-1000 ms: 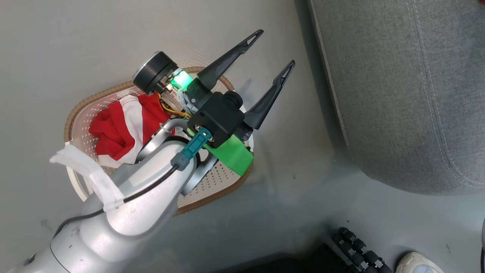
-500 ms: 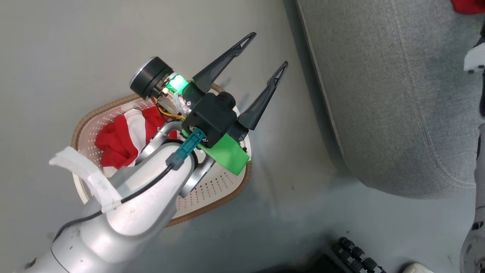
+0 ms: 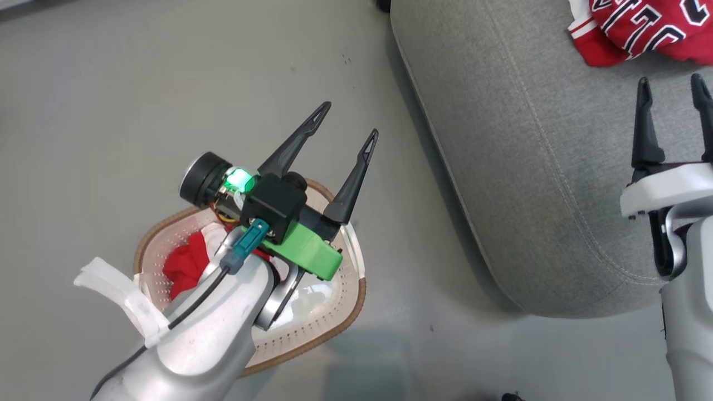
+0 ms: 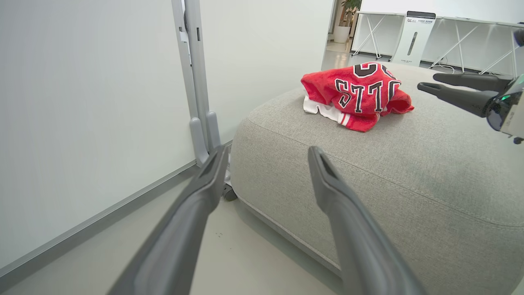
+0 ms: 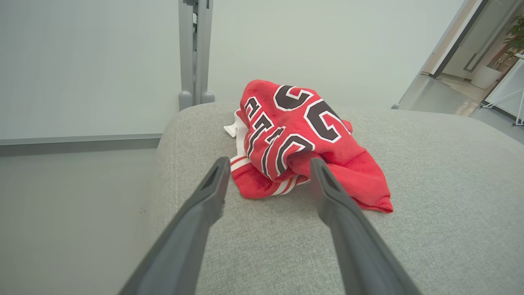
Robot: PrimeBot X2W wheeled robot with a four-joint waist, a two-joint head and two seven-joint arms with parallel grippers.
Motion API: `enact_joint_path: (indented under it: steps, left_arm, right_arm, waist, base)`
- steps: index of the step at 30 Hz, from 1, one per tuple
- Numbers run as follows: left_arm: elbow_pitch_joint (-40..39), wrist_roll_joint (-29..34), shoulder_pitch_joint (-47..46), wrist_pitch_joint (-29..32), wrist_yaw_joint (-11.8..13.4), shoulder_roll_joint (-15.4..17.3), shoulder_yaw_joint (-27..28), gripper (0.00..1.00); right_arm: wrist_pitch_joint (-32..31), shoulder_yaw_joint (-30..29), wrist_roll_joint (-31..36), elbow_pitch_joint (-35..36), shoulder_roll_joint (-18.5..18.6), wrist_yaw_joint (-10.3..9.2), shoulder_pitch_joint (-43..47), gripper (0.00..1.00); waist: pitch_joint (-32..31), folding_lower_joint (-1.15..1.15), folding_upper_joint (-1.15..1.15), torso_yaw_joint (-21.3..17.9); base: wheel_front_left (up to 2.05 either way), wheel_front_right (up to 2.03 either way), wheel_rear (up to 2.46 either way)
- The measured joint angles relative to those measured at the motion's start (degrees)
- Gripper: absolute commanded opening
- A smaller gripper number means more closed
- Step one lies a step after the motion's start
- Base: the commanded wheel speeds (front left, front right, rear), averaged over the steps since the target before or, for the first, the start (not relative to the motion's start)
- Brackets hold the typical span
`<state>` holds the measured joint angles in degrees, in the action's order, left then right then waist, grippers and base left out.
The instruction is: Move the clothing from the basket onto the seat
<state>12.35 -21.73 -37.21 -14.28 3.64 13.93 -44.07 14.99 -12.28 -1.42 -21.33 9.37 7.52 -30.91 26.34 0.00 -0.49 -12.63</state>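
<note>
The pale silver forearm (image 3: 211, 334) of the left arm lies across the cream-white perforated plastic basket (image 3: 328, 323) with its brown woven-look rim. The basket stands on the smooth grey floor (image 3: 139, 111) near the large grey woven-fabric seat (image 3: 529, 167). The arm, a green plastic bracket (image 3: 306, 256) and a black housing cover much of the basket. Just a patch of the crumpled jersey (image 3: 186, 267), red with a white strip, can be seen inside it. The left gripper (image 3: 350, 120) hangs above the basket's far rim, its two long dark fingers spread and empty.

On the seat's top, cut off by the head view's upper edge, lies the lettered jersey (image 3: 640, 28). It is bunched red cloth with black white-edged characters and white striped trim, and its folds break the lettering so that it cannot be read. The right gripper (image 3: 670, 79) hovers over the cushion near that jersey but apart from it, fingers splayed with nothing between them.

Behind the seat stand a plain white wall panel (image 4: 82, 102) and a grey metal post (image 4: 192, 61). The cushion has rounded edges and a stitched seam.
</note>
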Motion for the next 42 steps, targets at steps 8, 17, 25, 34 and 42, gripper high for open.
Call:
enact_joint_path:
  steps: [8, 17, 25, 34, 42]
  left_arm:
    - [1.0, -1.5, 4.7, -0.6, 0.9, -1.0, 1.6, 1.00]
    - [-0.1, -1.7, 11.1, -0.8, 2.7, -1.3, 8.2, 1.00]
    - [-2.1, -1.3, 17.6, -0.9, 3.5, -0.7, 18.3, 1.00]
    - [-3.2, 1.2, 24.3, -0.9, 2.5, -1.8, 28.5, 1.00]
    - [-4.7, 3.7, 30.5, -0.9, -1.1, -4.1, 34.8, 1.00]
  right_arm:
    - [0.0, 5.7, -2.8, 6.3, -1.1, 0.00, 7.5, 1.00]
    - [0.0, 10.7, -3.6, 9.0, -3.0, 0.00, 12.6, 1.00]
    - [0.0, 12.3, -3.5, 10.7, -4.8, 0.00, 16.4, 1.00]
    - [0.0, 13.0, -2.9, 12.9, -6.3, 0.00, 20.8, 1.00]
    - [0.0, 13.1, -4.3, 15.8, -6.6, 0.00, 27.1, 1.00]
  waist:
    - [-7.1, 0.00, 0.00, 1.7]
    - [-12.4, 0.00, 0.00, 7.9]
    - [-16.5, 0.00, 0.00, 13.5]
    - [-20.7, -0.01, 0.00, 17.5]
    - [-24.0, -0.01, 0.00, 19.1]
  base:
    - [0.00, 0.00, 0.00]
    - [0.00, 0.00, 0.00]
    - [0.00, 0.00, 0.00]
    - [0.00, 0.00, 0.00]
    - [0.00, 0.00, 0.00]
